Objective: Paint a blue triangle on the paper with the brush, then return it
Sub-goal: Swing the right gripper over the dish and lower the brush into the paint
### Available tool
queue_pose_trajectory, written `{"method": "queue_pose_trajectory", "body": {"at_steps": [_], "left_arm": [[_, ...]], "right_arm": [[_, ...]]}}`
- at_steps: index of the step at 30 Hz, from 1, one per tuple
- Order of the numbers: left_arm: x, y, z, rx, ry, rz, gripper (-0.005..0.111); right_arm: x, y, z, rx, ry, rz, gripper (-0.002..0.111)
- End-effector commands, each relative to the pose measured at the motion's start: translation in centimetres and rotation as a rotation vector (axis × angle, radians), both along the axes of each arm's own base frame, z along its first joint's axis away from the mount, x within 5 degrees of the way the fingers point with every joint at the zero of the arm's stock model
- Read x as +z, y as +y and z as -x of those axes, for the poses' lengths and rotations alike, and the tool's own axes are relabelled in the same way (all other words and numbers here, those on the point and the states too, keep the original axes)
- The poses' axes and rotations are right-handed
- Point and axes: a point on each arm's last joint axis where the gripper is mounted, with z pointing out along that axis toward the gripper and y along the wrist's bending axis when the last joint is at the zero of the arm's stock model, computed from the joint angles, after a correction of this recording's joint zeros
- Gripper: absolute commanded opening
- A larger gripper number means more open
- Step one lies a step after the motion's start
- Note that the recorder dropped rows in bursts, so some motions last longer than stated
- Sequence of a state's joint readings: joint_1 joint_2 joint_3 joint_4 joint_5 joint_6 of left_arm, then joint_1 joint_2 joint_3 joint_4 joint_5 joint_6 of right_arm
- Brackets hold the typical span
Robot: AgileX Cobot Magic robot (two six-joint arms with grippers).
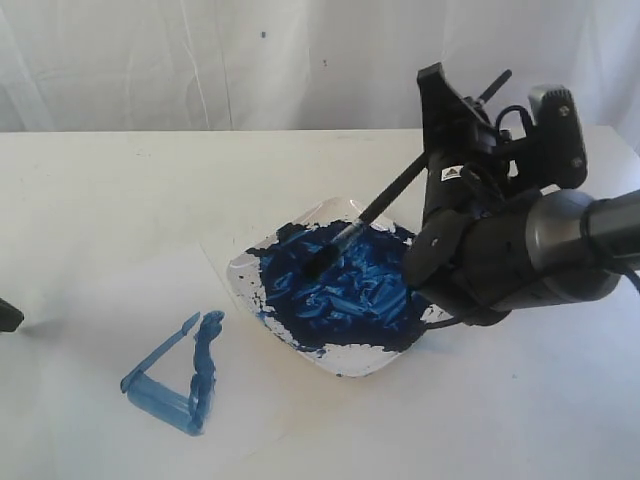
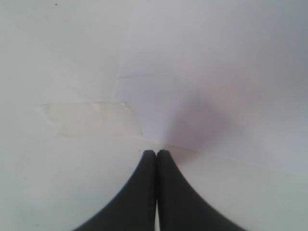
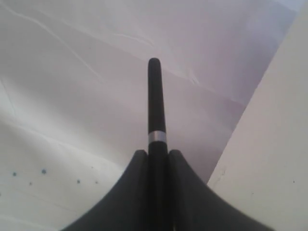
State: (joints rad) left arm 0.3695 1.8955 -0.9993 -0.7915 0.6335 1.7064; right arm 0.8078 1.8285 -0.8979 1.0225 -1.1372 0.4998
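Slanting from upper right down to lower left in the exterior view, the brush (image 1: 390, 188) dips its dark tip into the dish (image 1: 350, 368) of blue paint. The right fingers (image 3: 137, 168) clamp its black, silver-banded handle. A streaky triangle (image 1: 175, 378) lies on the paper (image 1: 240, 400) near the dish. The left fingers (image 2: 139, 192) are pressed together, empty, over the surface (image 1: 100, 200).

You see the thin black-handled paintbrush with a silver ferrule (image 1: 385, 196) slanting steeply, its tip in the white dish's (image 1: 355, 368) dark paint. The streaky mid-blue triangular outline (image 1: 172, 378) lies on the flat white paper sheet (image 1: 260, 410).
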Motion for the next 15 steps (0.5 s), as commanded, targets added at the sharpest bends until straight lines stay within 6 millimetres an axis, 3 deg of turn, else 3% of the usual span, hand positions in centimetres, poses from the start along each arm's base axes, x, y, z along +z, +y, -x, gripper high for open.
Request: {"method": "queue_pose_trajectory", "body": {"at_steps": [1, 9, 15], "left_arm": [[0.1, -0.1, 0.0, 0.007, 0.004, 0.019, 0.0], [0.1, -0.1, 0.0, 0.007, 0.004, 0.019, 0.0], [0.1, -0.1, 0.0, 0.007, 0.004, 0.019, 0.0]], "right_arm": [[-2.1, -0.8, -1.1, -0.034, 0.043, -0.067, 0.0], [-6.3, -1.4, -2.7, -0.06, 0.068, -0.168, 0.0], [-7.0, -0.8, -3.9, -0.065, 0.009, -0.13, 0.0]]}}
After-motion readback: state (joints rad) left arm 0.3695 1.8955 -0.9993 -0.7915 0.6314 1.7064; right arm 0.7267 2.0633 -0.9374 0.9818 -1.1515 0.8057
